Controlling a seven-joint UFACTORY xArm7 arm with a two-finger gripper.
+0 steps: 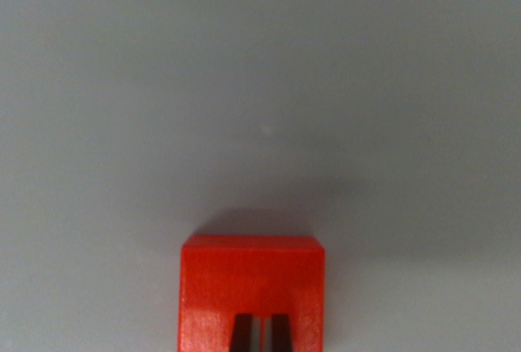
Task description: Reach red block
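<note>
Red block is being shown at the bottom edge of the wrist view, resting on the grey table. Over its lower face, the gripper tips are being seen nearly closed, gripping nothing. Reaching is judged almost finished; only slight lowering is being called for. Beside the block, open room is being left everywhere.

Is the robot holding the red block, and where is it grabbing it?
Cannot tell. The gripper tips show as two dark prongs close together over the red block, but no grip on it is visible.
</note>
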